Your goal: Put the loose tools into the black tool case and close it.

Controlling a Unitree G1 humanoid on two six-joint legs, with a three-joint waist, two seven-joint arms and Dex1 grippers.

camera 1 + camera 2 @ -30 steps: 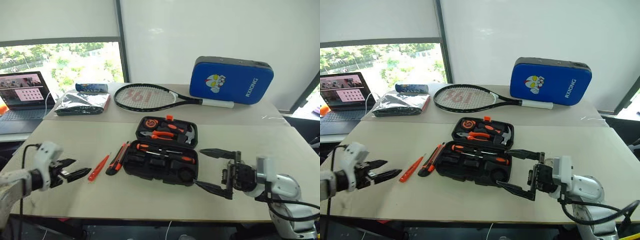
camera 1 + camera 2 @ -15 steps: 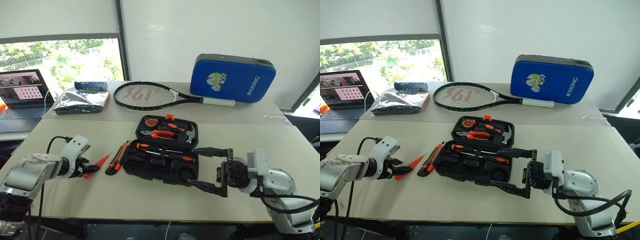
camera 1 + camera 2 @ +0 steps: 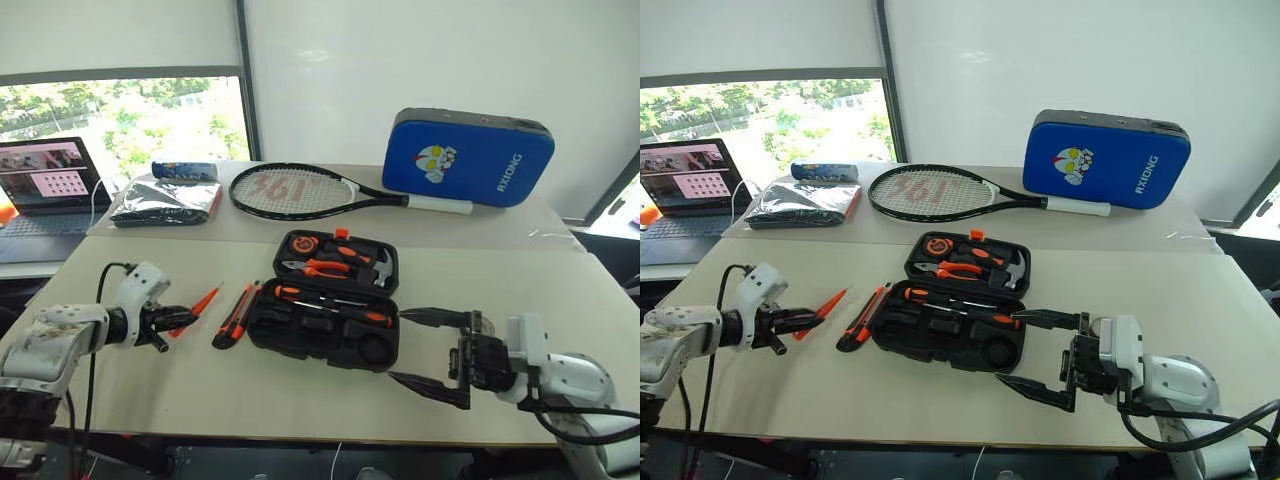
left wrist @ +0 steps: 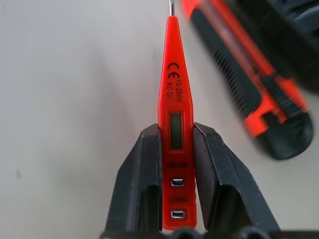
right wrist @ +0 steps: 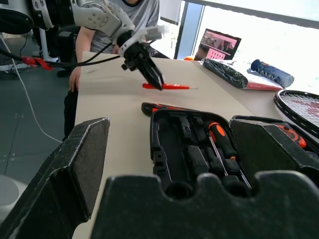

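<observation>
The left claw [image 4: 177,199] is clamped on the butt end of the slim orange tester screwdriver [image 4: 173,99], so its tip points free toward the black tool case [image 3: 330,335]. The knife [image 3: 232,318] lies on the worktop [image 3: 200,400] between them. The right claw [image 3: 430,350] hangs wide open and empty beside the case's near corner, probably waiting. The open case holds two screwdrivers [image 3: 330,300], pliers and a hammer; several slots look empty.

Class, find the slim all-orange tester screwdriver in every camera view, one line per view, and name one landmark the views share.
Left eye: tester screwdriver, left of the knife.
Right eye, same spot.
Left wrist, centre, between that tool's fingers.
Right wrist, beyond the case.
Shared landmark: utility knife.
</observation>
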